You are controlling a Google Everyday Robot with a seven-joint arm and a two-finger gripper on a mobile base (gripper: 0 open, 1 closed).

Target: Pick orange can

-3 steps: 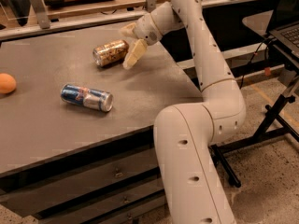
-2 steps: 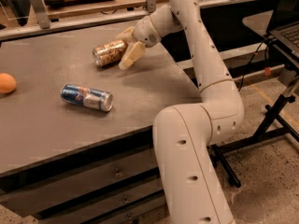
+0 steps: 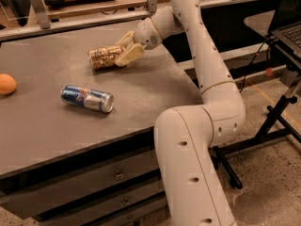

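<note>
Grey table (image 3: pixel 155 93) with drawers (image 3: pixel 117 175) beneath its near edge, on a speckled floor (image 3: pixel 268 182). The orange can (image 3: pixel 103 57) lies on its side at the far middle. The gripper (image 3: pixel 127 47) meets its right end; whether it grips cannot be told. Nearer left lies a blue-and-silver can (image 3: pixel 87 98), with an orange ball (image 3: pixel 6 84) at the left edge. A black stand (image 3: pixel 277 117) at right carries a laptop (image 3: pixel 288 32).
</note>
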